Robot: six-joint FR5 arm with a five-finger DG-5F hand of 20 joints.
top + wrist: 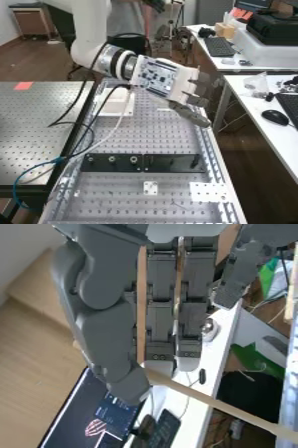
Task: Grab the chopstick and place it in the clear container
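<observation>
Chopstick, count one: pinched between one thumb and the fingers of one hand; fingers clenched on it. Stick is crossed by the thumb near its tip; a long length is left sticking out on one side, a short end on the other. Hand is held raised above the perforated metal desk, near the long edge facing two white desks.

Containers: clear plastic item, one, set on the nearer white desk; bag or container, cannot tell; contents cannot be made out. White squarish piece, one, laid on the metal desk beside the arm; whether hollow, cannot tell. Brown box, one, placed on the farther white desk; inside hidden.

Also counted: round fittings, three, mounted on a black panel; white perforated plates, two; black mouse, one.
</observation>
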